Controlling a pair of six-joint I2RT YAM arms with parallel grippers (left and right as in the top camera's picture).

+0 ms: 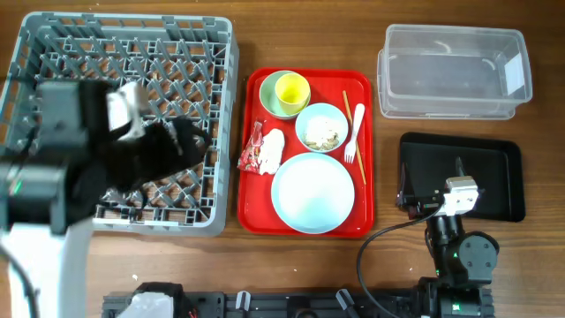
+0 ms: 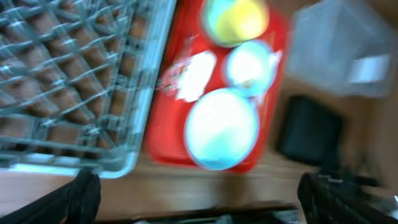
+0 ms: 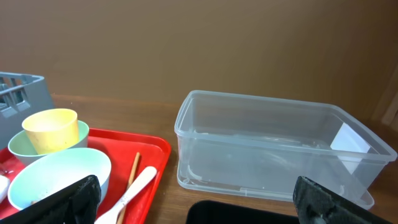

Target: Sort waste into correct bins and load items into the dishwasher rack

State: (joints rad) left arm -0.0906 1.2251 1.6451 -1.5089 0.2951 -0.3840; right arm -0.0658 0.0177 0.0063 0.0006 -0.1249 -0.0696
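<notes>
Both arms hang clear of the load. The left end effector [image 2: 205, 199] is spread wide with nothing in it. From above it is a dark blur over the right half of the dishwasher rack [image 1: 225, 132], which sits at the left end of the table [image 1: 282, 265]. The right end effector [image 3: 199, 202] is spread just as wide and is also empty. It is poised over the left part of the black tray [image 1: 499, 168], and the clear tub [image 1: 446, 108] stands just behind that tray.

Between the rack and the two bins lies the red serving tray [image 1: 256, 199], which carries everything else. At its far edge the yellow cup [image 1: 292, 89] sits inside the pale green bowl [image 1: 269, 104]. Just beside them the small white bowl [image 1: 321, 124] holds the food scraps [image 1: 325, 136]. The plate [image 1: 313, 193] fills the near half of the red tray. The white fork [image 1: 354, 132] and the chopsticks [image 1: 347, 106] lie close together along the right side. The snack wrapper [image 1: 251, 152] and the tissue [image 1: 273, 150] lie touching near the left edge.
</notes>
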